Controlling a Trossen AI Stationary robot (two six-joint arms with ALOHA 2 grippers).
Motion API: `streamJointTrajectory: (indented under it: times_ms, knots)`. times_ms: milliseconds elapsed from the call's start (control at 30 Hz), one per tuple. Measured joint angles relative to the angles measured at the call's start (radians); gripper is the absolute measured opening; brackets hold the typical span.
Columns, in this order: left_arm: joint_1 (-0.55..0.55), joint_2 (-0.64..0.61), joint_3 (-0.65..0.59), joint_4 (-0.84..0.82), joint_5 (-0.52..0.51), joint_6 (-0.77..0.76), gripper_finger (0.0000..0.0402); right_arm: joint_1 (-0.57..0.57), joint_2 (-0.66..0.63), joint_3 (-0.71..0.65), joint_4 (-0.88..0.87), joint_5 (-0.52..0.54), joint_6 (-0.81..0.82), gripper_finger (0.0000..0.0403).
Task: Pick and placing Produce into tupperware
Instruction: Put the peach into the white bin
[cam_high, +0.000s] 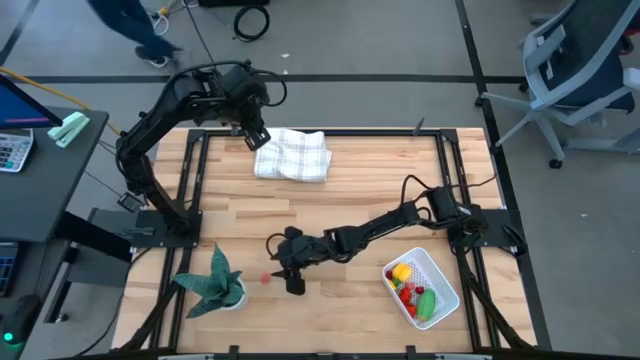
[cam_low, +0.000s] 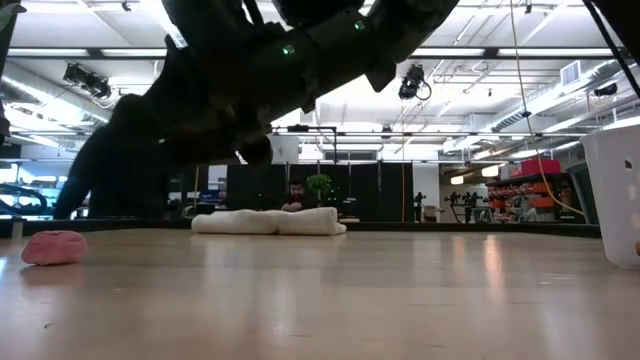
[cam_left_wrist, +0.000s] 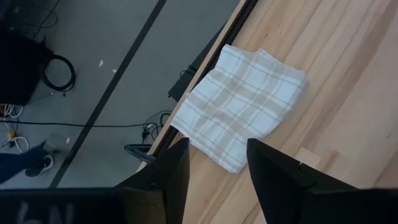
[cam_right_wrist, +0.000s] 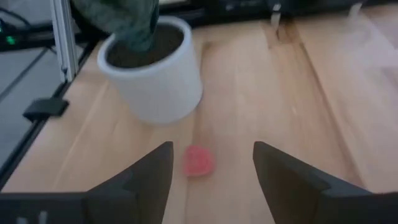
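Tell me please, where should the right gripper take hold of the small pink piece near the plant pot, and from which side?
Across its middle, from above. The pink piece lies low and flat on the table, apart from the plant pot. The right gripper is open with the piece ahead of and below its fingers, so it must move toward the pot as well as down.

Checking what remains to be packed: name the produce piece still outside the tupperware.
The pinkish piece, lying alone on the table between the potted plant and the open right gripper. The other pieces already sit inside the tupperware.
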Motion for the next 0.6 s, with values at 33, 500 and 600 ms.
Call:
streamJointTrajectory:
  times_ms: [33,500,600]
  knots:
    - [0.000,0.000,0.000,0.000,0.000,0.000,0.0165,-0.003,0.000,0.000,0.012,0.000,0.000,0.0231]
    - [0.001,0.000,0.000,0.000,0.000,-0.001,0.0163,-0.014,0.015,0.009,0.075,-0.023,-0.014,0.0231]
    - [0.001,0.000,0.000,0.001,0.000,-0.002,0.0162,-0.014,0.034,0.021,0.081,-0.023,-0.007,0.0231]
